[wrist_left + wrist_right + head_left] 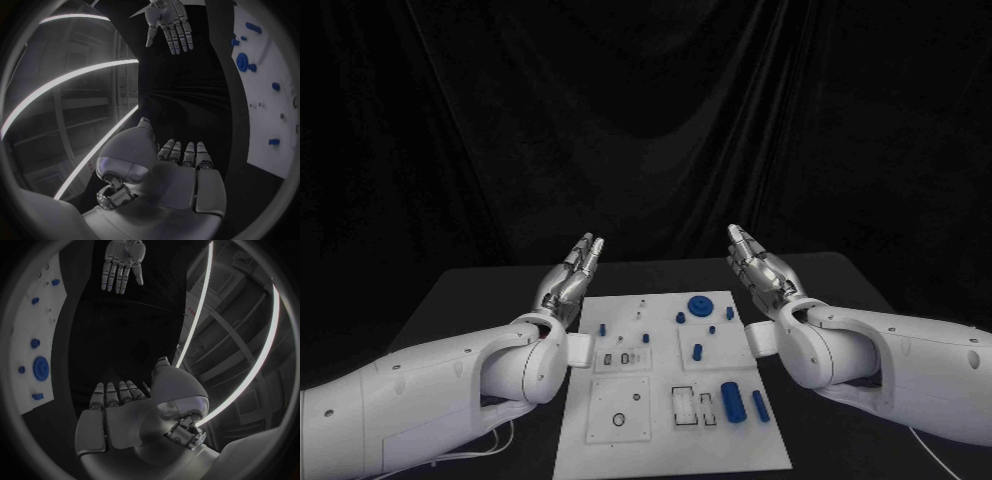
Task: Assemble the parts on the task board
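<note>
The white task board [625, 445] lies in the middle of the black table. Small blue parts lie on it: a round disc [698, 305] near its far edge and two long pegs [731, 397] [760, 405] at the right. My left hand [571, 274] is raised beyond the board's far left corner, fingers straight and apart, holding nothing. My right hand [757, 264] mirrors it beyond the far right corner, also flat and empty. In the left wrist view my left hand [184, 172] faces the right hand [169, 22]; the board [265, 135] curves along one side. The right wrist view shows my right hand [119, 410], the left hand [123, 262] and the disc [41, 368].
A black curtain hangs behind the table. Bare black table top [459, 300] flanks the board on both sides. Thin white cables [488, 450] trail beside my left arm near the front.
</note>
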{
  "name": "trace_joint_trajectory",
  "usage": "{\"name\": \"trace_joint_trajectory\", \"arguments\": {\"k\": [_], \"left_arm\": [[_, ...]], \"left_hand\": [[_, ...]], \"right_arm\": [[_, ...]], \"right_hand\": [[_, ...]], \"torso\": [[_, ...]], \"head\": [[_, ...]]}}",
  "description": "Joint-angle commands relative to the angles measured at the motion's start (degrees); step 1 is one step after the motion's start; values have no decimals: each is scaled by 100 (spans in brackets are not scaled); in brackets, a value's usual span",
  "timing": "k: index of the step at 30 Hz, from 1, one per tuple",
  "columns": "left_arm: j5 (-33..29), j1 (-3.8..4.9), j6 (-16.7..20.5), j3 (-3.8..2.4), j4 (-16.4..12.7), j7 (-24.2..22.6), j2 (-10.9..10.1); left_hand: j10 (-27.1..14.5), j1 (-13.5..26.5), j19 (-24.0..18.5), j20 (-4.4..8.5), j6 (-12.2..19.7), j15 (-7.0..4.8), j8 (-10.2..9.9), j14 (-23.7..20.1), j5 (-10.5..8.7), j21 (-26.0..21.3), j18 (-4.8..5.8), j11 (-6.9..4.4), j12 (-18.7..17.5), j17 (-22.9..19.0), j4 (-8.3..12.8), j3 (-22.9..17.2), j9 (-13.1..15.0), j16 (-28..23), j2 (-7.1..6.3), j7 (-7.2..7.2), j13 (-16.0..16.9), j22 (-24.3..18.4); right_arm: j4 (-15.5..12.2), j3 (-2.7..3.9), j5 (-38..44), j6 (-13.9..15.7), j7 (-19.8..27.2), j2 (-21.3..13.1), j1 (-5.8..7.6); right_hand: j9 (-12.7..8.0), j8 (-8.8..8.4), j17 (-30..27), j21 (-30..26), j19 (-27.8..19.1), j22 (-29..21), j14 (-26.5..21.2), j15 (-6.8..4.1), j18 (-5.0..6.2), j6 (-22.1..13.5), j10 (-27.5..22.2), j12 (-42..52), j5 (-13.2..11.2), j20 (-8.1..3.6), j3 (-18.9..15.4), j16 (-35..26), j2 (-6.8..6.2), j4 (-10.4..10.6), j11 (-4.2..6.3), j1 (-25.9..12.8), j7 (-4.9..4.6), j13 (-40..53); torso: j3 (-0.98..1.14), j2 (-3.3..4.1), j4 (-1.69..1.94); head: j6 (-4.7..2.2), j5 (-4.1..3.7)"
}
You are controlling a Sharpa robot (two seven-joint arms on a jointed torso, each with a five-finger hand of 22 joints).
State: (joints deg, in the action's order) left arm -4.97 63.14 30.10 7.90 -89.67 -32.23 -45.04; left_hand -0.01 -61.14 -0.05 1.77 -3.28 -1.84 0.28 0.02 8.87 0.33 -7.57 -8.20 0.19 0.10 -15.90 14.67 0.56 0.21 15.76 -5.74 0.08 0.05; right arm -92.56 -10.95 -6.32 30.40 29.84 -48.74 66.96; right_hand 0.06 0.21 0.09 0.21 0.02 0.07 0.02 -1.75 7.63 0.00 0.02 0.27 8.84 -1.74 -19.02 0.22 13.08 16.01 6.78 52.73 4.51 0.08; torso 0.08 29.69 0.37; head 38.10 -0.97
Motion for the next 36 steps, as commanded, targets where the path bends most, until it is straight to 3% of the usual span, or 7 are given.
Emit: {"name": "trace_joint_trajectory", "arguments": {"k": [1,12,13,14,30,34,36], "left_arm": [[-547,89,-1321,117,-4,-584,-2],[-911,224,-2268,432,0,-901,-12],[-915,225,-2279,436,0,-905,-12],[-727,223,-2675,437,248,-1046,33],[-203,221,-2689,438,383,-1206,-24],[140,221,-2594,438,400,-1291,-106],[353,221,-2532,438,400,-1342,-166]], "left_hand": [[1,-284,5,316,-53,-769,44,-2,64,-33,-100,-83,-19,-10,-71,60,17,-21,38,-68,-8,-5],[1,-429,5,357,-48,-882,39,-2,85,-33,-161,-178,-19,-10,-71,87,14,-21,-10,-167,-8,-5],[1,-471,5,357,-26,-901,35,-2,115,-33,-182,-232,-19,-10,-75,99,10,-21,-25,-248,-8,-5],[1,-483,5,355,-25,-907,35,-2,118,-33,-189,-250,-19,-10,-75,105,10,-21,-29,-272,-8,-5],[1,-620,5,400,-91,-965,47,-2,175,-33,-216,-298,-19,-10,-72,123,20,-21,-55,-303,-8,-5],[1,-1004,5,604,-149,-998,57,-2,1032,-33,-66,-264,-19,-10,-5,21,30,-21,-45,-247,-8,-5],[1,-1104,5,634,-187,-987,61,-2,1110,-33,-15,-252,-19,-10,-66,14,34,-21,-68,-233,-8,-5]], "right_arm": [[-71,-123,-517,-1106,-112,-65,120],[-127,-326,-706,-1514,-135,-144,256],[-127,-326,-706,-1514,-135,-144,256],[-8,-326,-706,-1821,-106,-301,249],[129,-326,-249,-2043,-112,-295,249],[217,-326,261,-2006,-155,-280,282],[271,-326,605,-1987,-193,-268,324]], "right_hand": [[-6,-21,-9,-21,-2,-7,-2,-714,148,0,-2,-27,-87,-203,-118,-22,-23,46,42,290,38,-8],[-6,-21,-9,-21,-2,-7,-2,-680,144,0,-2,-27,-73,-174,-97,-22,-70,40,4,391,-2,-8],[-6,-21,-9,-21,-2,-7,-2,-671,144,0,-2,-27,-66,-164,-89,-22,-74,40,-6,412,-13,-8],[-6,-21,-9,-21,-2,-7,-2,-669,144,0,-2,-27,-62,-161,-87,-22,-76,39,-8,419,-16,-8],[-6,-21,-9,-21,-2,-7,-2,-497,196,0,-2,-27,24,53,45,-22,-271,40,-135,883,-122,-8],[-6,-21,-9,-21,-2,-7,-2,-393,157,0,-2,-27,70,124,110,-22,-349,21,-226,1060,-206,-8],[5,-10,-9,-21,-2,-7,-2,-256,132,34,-2,-27,263,248,200,-22,-445,1,-356,1311,-318,-8]], "torso": [[1,-5,2],[1,-5,2],[1,-5,2],[1,5,-7],[-5,44,18],[-4,51,18],[-3,49,15]], "head": [[1,0],[1,0],[1,0],[212,4],[386,15],[446,29],[492,39]]}}
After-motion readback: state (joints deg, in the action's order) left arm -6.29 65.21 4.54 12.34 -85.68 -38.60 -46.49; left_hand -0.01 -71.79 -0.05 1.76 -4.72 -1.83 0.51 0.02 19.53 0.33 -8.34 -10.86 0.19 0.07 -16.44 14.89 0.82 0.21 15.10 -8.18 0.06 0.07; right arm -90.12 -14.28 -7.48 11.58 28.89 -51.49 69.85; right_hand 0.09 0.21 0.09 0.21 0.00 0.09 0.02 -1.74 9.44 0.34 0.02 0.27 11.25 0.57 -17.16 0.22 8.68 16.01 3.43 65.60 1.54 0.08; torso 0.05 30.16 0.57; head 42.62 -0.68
